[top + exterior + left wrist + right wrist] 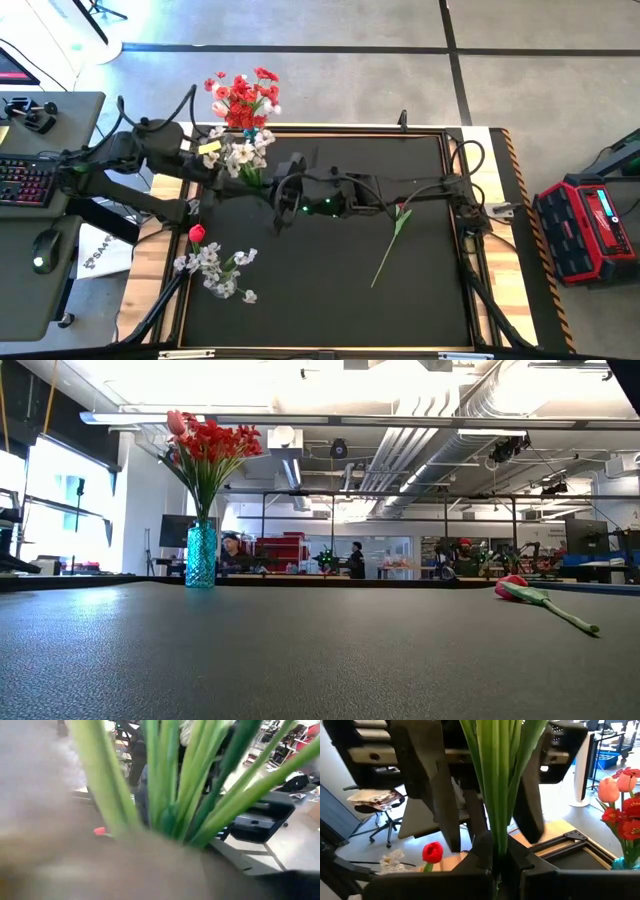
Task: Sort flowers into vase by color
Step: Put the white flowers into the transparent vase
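- left wrist view is mostly blur, just a fan of green stems right up against the lens, so can't tell whether the left end effector (212,160) is open or closed
- right end effector (268,180) is clamped on the stems of the white spray (243,152), both arms meeting at the surface's (330,290) back-left
- red blooms sit in the blue vase (200,555)
- red bud (197,233), loose white spray (215,268), pink tulip (392,240) lie flat
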You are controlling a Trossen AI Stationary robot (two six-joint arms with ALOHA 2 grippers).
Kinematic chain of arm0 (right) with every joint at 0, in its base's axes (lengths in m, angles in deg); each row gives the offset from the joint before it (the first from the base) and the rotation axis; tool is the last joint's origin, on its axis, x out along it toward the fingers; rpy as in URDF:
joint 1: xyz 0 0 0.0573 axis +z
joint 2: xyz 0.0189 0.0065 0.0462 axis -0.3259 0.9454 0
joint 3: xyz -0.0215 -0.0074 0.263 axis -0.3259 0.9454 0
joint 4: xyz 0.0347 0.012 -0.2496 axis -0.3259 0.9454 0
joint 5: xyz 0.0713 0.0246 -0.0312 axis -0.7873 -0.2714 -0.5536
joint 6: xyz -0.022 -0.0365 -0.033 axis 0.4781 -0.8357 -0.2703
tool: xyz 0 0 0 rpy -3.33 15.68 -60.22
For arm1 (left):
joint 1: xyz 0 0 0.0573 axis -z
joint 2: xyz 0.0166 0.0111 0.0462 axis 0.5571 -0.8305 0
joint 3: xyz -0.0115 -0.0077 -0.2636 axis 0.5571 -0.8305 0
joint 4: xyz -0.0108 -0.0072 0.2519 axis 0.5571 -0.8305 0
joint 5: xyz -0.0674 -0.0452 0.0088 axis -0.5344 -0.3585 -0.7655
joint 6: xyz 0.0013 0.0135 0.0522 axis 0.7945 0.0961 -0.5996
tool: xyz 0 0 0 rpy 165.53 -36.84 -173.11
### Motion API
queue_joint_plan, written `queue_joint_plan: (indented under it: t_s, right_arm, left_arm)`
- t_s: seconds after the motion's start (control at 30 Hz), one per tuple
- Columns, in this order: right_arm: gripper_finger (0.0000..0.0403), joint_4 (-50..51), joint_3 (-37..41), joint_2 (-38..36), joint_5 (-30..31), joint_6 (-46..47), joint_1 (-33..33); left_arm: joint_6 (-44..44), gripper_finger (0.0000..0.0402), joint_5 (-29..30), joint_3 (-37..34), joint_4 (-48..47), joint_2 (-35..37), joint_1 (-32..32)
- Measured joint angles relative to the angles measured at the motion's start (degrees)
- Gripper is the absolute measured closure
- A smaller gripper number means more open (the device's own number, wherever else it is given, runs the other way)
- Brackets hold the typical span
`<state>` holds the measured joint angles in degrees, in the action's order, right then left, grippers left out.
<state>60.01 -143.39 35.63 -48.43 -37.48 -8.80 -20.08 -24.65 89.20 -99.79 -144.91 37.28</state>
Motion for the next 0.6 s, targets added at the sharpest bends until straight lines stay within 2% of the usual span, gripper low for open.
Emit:
queue_joint_plan:
  t_s: [0.13,0.27,0.43,0.6]
  right_arm:
    - [0.0401,0.83,0.0,0.02,-0.64,1.1,0.04]
    - [0.0386,5.26,-0.03,0.02,-0.79,6.86,-0.08]
    - [0.0322,14.28,-0.03,0.05,-0.3,13.22,-0.49]
    - [0.0243,20.37,0.0,0.08,4.13,19.26,-0.5]
  left_arm:
    - [-0.3,0.0321,-0.62,0.0,-0.02,-0.13,-0.02]
    - [-1.17,0.039,-0.64,-0.02,-0.86,0.46,-0.02]
    - [-2.49,0.0395,0.2,-0.02,-3.35,1.88,-0.04]
    - [-5.5,0.0399,-1.66,0.09,-12.58,4.29,0.0]
